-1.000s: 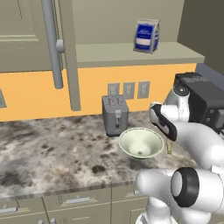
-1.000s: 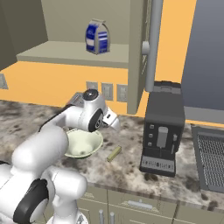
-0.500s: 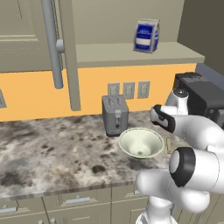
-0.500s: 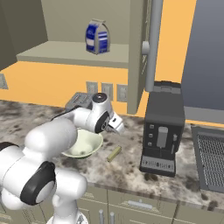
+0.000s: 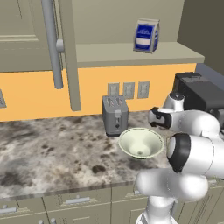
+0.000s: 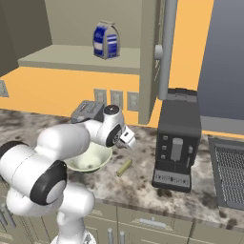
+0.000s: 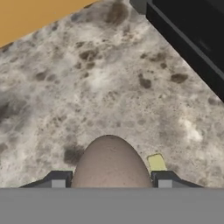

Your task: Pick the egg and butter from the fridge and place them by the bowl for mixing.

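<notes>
Pincer (image 7: 109, 186) grips the egg (image 7: 110, 164) between its tips, held above the marbled desk (image 7: 105, 83). Butter (image 6: 125, 167) lies flat on the desk just right of the bowl (image 6: 88, 160) (coffee machine (image 6: 177, 140) beyond).

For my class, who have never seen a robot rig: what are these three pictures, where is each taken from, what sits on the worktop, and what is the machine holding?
These are computer-drawn pictures of a white robot arm with dark joints in a kitchen. Two come from cameras on its base, looking over the arm from the left and the right. The third looks along the two-finger gripper itself.

On the speckled stone counter stand a grey toaster, a wide pale cream-green bowl and a black coffee machine. A small pale yellow-green butter stick lies beside the bowl, apart from it. A blue and white carton stands on the shelf above.

The gripper holds a smooth pinkish-brown egg above the counter.
</notes>
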